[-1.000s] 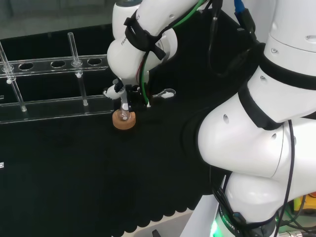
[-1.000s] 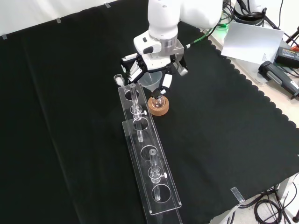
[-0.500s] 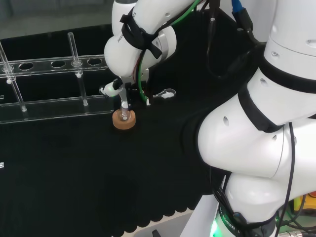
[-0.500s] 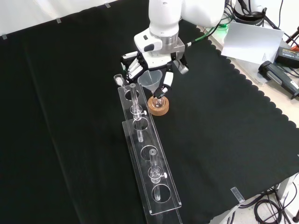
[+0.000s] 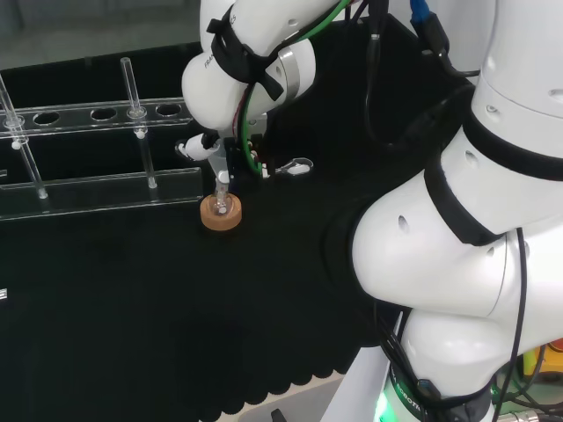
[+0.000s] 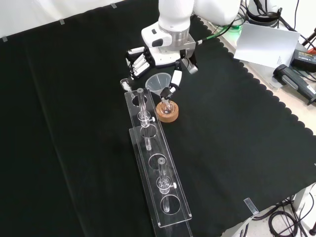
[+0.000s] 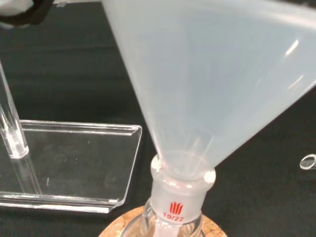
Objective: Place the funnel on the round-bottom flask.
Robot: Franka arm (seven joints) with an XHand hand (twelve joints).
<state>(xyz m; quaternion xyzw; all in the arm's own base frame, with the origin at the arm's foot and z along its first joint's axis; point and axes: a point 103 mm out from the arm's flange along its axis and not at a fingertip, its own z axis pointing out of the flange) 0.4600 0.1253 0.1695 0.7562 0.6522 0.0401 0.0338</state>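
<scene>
We have the funnel (image 7: 207, 89) seated in the flask (image 7: 177, 210); our hand (image 6: 157, 52), fingers spread, needs only withdraw.

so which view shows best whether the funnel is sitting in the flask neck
The wrist view: the funnel narrows right into the round-bottom flask neck, close up. The front view shows the funnel's rim from above; the head view shows little of it beneath the hand.

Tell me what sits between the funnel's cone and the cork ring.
The round-bottom flask: in the wrist view the funnel sits in its neck, above the cork ring.
</scene>
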